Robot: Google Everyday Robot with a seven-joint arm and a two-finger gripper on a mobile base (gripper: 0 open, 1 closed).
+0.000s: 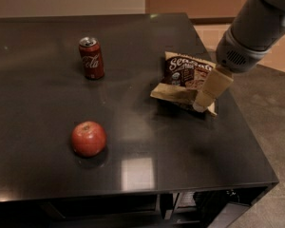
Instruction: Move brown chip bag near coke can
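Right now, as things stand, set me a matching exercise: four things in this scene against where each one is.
Things:
1. coke can
2. brown chip bag
3. apple
4. gripper

Places:
A. at the chip bag's right edge
B. near front left of the table
C. back left, standing upright
D. lying on the table's right part

Pairs: 1-C, 2-D, 3-B, 4-A

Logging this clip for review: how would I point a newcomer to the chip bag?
Find the dark table; near its right edge in the camera view lies the chip bag, with the gripper at its right corner. Unlike the red can at the back left and the apple nearer the front, it is a flat, crinkled tan-and-brown packet with white lettering.
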